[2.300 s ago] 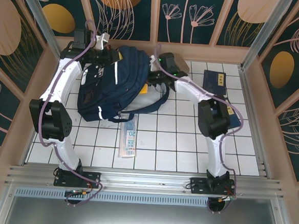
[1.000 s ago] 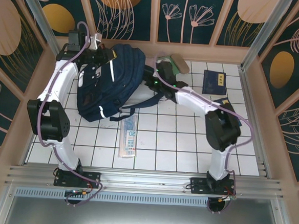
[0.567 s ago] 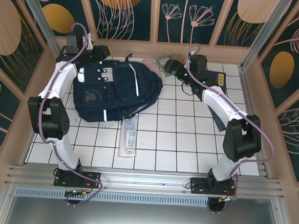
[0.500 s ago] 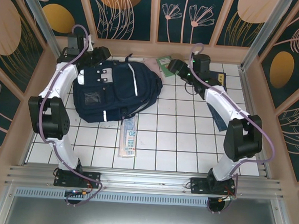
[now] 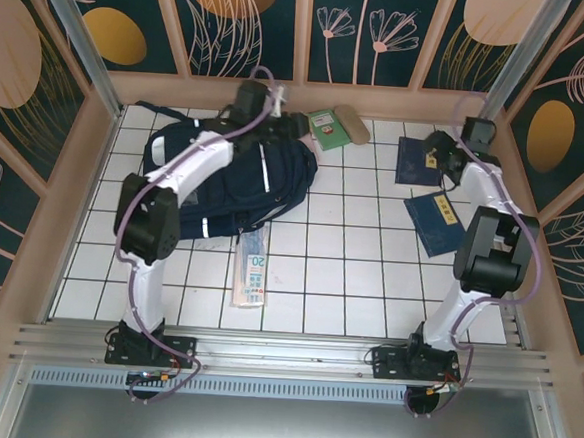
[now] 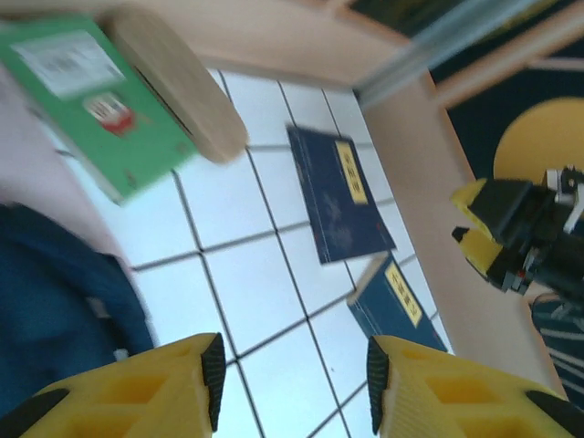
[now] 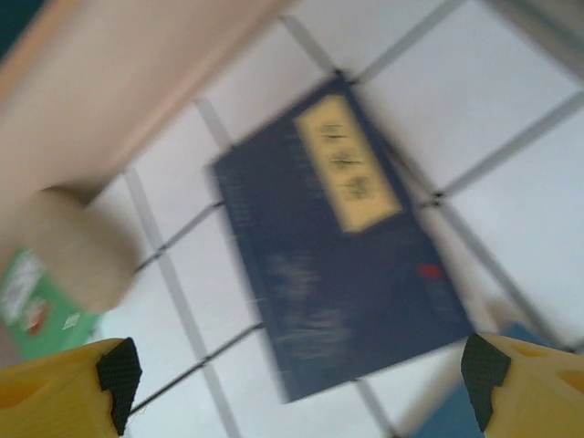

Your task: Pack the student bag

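Nearest, a flat packet lay on the white tiles, "20" its one readable mark and its far end at the bag's edge. Beyond it the navy student bag lay at the far left, partly hidden under the left arm. The left claw was open and empty. The right claw gaped wide above a navy book whose yellow label was too blurred to read. Farthest, a green book lay beside a beige case.
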Robot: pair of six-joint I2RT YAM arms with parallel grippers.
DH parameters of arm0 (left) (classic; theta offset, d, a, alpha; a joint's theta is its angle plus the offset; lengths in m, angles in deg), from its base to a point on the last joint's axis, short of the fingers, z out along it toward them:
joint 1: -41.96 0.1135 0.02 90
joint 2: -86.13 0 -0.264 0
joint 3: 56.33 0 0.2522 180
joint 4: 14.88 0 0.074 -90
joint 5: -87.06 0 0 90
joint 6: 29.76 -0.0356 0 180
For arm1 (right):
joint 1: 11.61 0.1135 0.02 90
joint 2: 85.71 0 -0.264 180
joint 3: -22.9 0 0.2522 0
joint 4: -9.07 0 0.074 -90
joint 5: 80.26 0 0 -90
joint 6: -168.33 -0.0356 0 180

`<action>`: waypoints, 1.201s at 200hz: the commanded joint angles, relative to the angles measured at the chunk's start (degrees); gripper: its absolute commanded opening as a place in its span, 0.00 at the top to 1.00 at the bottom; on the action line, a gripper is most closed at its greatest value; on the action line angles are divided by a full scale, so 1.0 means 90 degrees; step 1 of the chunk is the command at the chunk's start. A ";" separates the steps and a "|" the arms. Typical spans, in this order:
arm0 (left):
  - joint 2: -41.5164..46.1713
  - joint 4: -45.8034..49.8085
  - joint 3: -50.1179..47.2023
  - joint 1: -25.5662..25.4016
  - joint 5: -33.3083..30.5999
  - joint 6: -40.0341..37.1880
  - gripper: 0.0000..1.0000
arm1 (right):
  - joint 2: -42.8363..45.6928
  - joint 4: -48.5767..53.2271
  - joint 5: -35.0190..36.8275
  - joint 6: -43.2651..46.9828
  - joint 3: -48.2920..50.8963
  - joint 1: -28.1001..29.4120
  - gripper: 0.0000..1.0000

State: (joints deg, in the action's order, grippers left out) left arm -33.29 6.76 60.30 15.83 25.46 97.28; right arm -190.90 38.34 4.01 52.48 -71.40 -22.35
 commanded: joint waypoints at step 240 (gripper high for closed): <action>-0.3211 -0.1788 0.1339 -0.1878 0.0457 0.3028 0.52 | -0.0289 -0.0237 -0.2865 -0.0271 0.2323 -0.0701 0.12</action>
State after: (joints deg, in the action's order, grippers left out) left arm -61.42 -10.87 73.13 -1.20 29.39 123.39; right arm -195.16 32.44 -12.89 57.29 -56.84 -33.37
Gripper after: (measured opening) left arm 0.480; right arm 0.891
